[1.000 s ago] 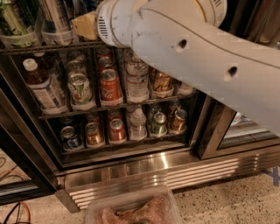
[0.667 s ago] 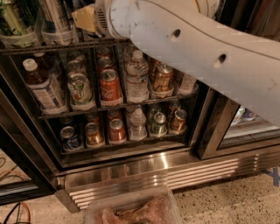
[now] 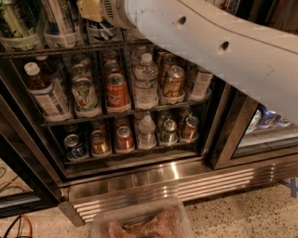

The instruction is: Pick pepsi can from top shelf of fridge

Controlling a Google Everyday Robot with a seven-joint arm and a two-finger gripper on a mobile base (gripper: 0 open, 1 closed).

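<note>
The pepsi can [image 3: 100, 29], blue with white streaks, stands in a clear tray on the top shelf [image 3: 56, 50] of the fridge [image 3: 186, 179]. Only its lower part shows below my arm. My gripper [image 3: 91, 9] is at the top edge of the view, a tan end piece just above and in front of the pepsi can. My white arm [image 3: 219, 51] crosses the upper right and hides the right part of the top shelf.
The middle rack holds a white-capped bottle [image 3: 44, 90], a green-white can [image 3: 84, 95], a red can [image 3: 117, 93], a water bottle [image 3: 145, 81] and a gold can [image 3: 173, 80]. More cans stand on the lower rack. A clear plastic tub [image 3: 139, 222] sits on the floor in front. The dark door frame [image 3: 230, 132] stands at the right.
My arm has swung higher and the tan gripper end has risen toward the top edge of the view, closer over the pepsi can. The fridge contents have not moved.
</note>
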